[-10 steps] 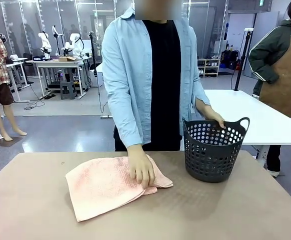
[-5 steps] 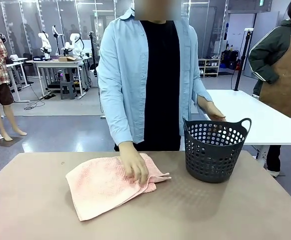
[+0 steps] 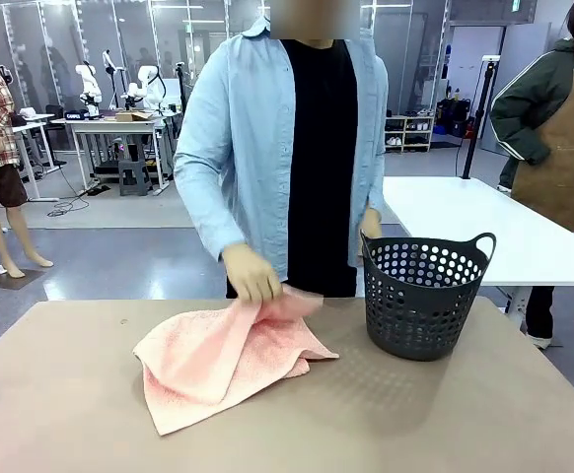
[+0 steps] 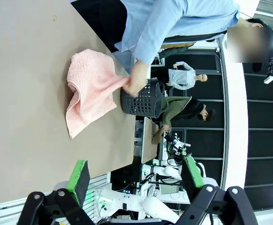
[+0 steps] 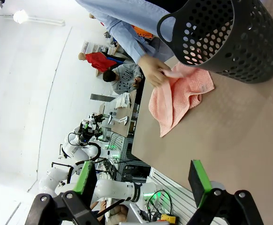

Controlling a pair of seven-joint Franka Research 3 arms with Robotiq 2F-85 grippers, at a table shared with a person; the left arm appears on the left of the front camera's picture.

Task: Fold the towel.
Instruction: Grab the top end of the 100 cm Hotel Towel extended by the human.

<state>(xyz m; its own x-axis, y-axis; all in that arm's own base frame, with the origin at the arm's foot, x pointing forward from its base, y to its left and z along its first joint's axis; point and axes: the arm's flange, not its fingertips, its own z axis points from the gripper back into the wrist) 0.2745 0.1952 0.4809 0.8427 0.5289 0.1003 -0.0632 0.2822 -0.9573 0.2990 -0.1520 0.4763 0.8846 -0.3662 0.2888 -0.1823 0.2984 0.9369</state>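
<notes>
The salmon-pink towel (image 3: 223,360) lies rumpled on the brown table (image 3: 415,414), left of centre. A person's hand (image 3: 251,274) pinches its far right corner and holds it raised above the table. The towel (image 4: 90,91) and the lifting hand (image 4: 137,79) appear far ahead in the left wrist view. My left gripper (image 4: 135,177) is open and holds nothing. From the right wrist the towel (image 5: 178,101) is seen beside the basket, with the hand (image 5: 151,70) on it. My right gripper (image 5: 143,177) is open too, well back from the towel.
A dark perforated plastic basket (image 3: 425,294) with handles stands on the table right of the towel. The person in a light blue shirt stands at the far edge. Another person in a brown apron (image 3: 563,148) stands by a white table behind on the right.
The person's hand, which pressed flat on the towel, has gripped its right corner and lifted it up. The other hand has left the basket rim.
</notes>
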